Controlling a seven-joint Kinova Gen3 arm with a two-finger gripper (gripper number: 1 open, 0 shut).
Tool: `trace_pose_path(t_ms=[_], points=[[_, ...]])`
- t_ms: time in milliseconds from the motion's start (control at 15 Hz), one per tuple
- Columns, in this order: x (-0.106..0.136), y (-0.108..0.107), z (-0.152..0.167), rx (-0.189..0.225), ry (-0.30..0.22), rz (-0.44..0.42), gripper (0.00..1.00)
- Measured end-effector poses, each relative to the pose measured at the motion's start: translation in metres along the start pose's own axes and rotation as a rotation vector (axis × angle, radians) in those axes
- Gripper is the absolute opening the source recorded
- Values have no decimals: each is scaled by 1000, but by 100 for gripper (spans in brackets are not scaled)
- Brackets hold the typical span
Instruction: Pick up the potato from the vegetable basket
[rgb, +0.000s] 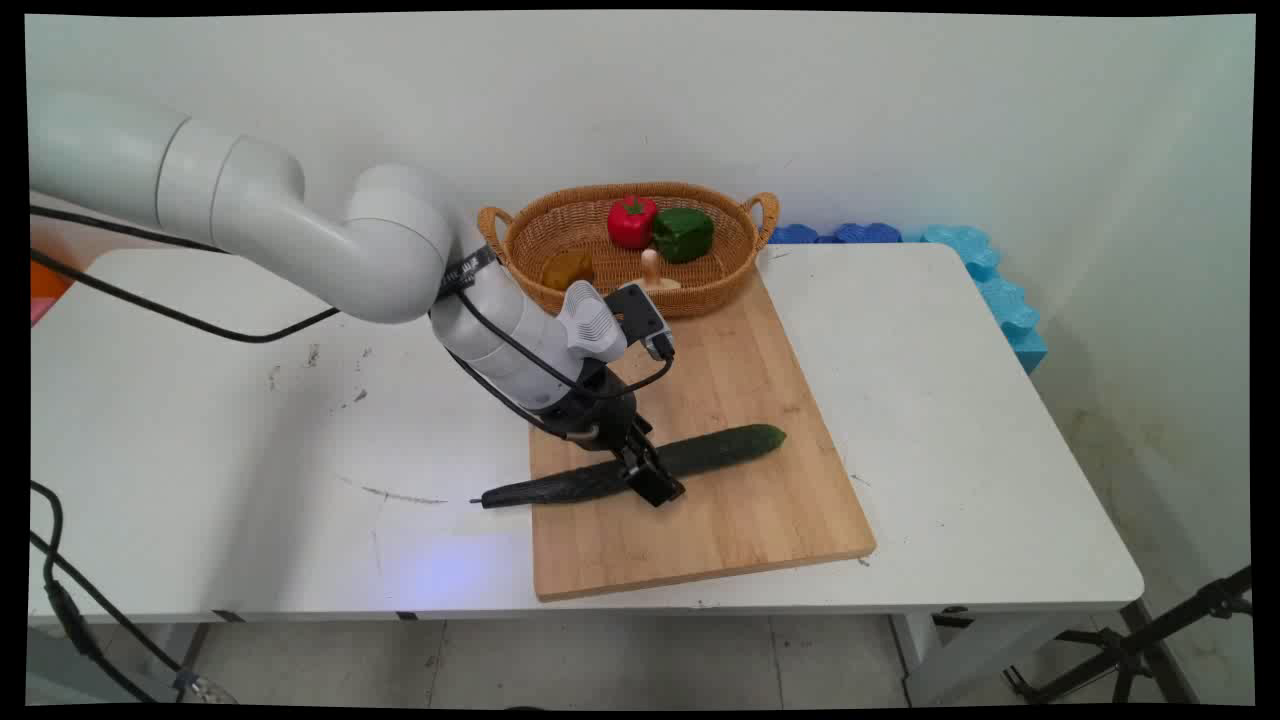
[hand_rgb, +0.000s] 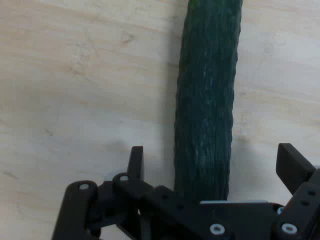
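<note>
Main view: gripper low over a cucumber on the cutting board

Main view, read from the left, shows the white table (rgb: 250, 440) and then the tapered dark end of the cucumber (rgb: 600, 474), which overhangs the left edge of the wooden cutting board (rgb: 720, 520). Next comes the gripper (rgb: 652, 484), down at the cucumber's middle, one finger on each side of it. To the right of the fingers the greener half of the cucumber runs on across the board to its blunt tip. Well beyond the fingers, at the board's far end, stands a wicker basket (rgb: 530, 262) with a red pepper (rgb: 631, 221), a green pepper (rgb: 683, 234) and a brownish item I cannot identify.

Hand view has the left finger (hand_rgb: 136, 161) apart from the cucumber's skin with bare board between, the cucumber (hand_rgb: 206, 115) running up the middle, and the right finger (hand_rgb: 290, 165) also apart from it. The fingers are spread and grip nothing.

As a judgement: the cucumber looks stiff, fairly light, long and round, so it may roll or pivot. Its bumpy skin should give some purchase. Holding it across the width near mid-length, where the fingers now straddle it, seems best balanced; the thin end would tip
</note>
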Motion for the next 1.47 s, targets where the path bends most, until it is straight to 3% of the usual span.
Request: trace_pose_path(t_ms=[667, 1067, 1467], points=[[14, -18, -27, 17, 44, 53, 100], [31, -50, -60, 71, 88, 59, 100], [46, -94, -86, 151, 125, 22, 100]])
